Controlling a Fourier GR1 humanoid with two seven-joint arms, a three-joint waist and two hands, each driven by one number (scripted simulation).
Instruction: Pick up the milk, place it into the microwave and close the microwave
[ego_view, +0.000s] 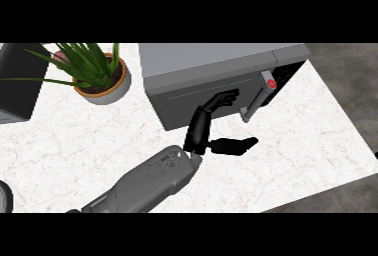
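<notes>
The grey microwave (214, 60) stands at the back of the white counter (74, 145). Its door (181, 102) lies flat or nearly flat against the body; I cannot tell whether it is fully closed. A pale handle (253, 103) and a red button (271, 83) sit at the door's right end. My left hand (198, 131) reaches up from the lower left. It is open, its fingertips (221, 100) touch the door front, and its thumb (238, 145) points right. No milk shows anywhere. The right hand is out of view.
A potted plant (100, 75) in a tan pot stands left of the microwave. A dark appliance (15, 82) sits at the far left edge. The counter ends at a slanted right edge (347, 125), with dark floor beyond it.
</notes>
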